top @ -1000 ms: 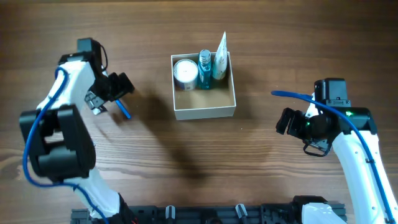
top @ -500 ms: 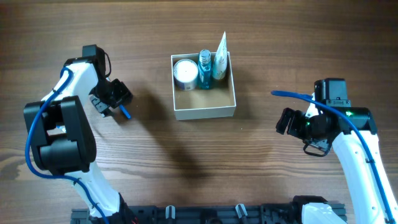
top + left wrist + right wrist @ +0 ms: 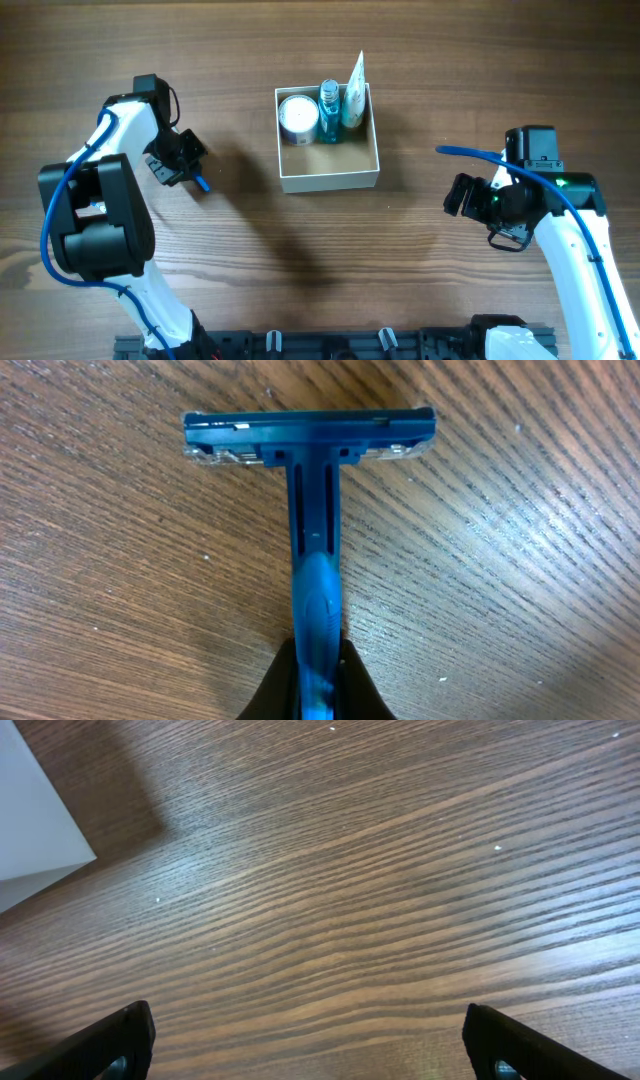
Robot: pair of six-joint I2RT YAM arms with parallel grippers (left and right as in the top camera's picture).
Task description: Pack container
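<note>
A blue razor (image 3: 312, 510) lies on the wooden table, its head pointing away from the wrist camera. My left gripper (image 3: 318, 660) is shut on its handle, both black fingers pressed against the blue plastic. From overhead, that gripper (image 3: 186, 160) sits left of the container (image 3: 330, 182), and only the razor's tip (image 3: 202, 183) shows beside it. The container is a square white-walled box with a tan floor. It holds a round white-lidded jar (image 3: 298, 115), a blue bottle (image 3: 329, 110) and a white tube (image 3: 353, 92) along its far wall. My right gripper (image 3: 460, 195) is open over bare wood.
A white corner of the container (image 3: 30, 830) shows at the upper left of the right wrist view, well away from the wide-apart right gripper (image 3: 320, 1040). Both arm bases stand at the table's near edge.
The left gripper shifted slightly toward the razor, then its fingers closed on the handle. The right arm and the container's contents have not moved.
</note>
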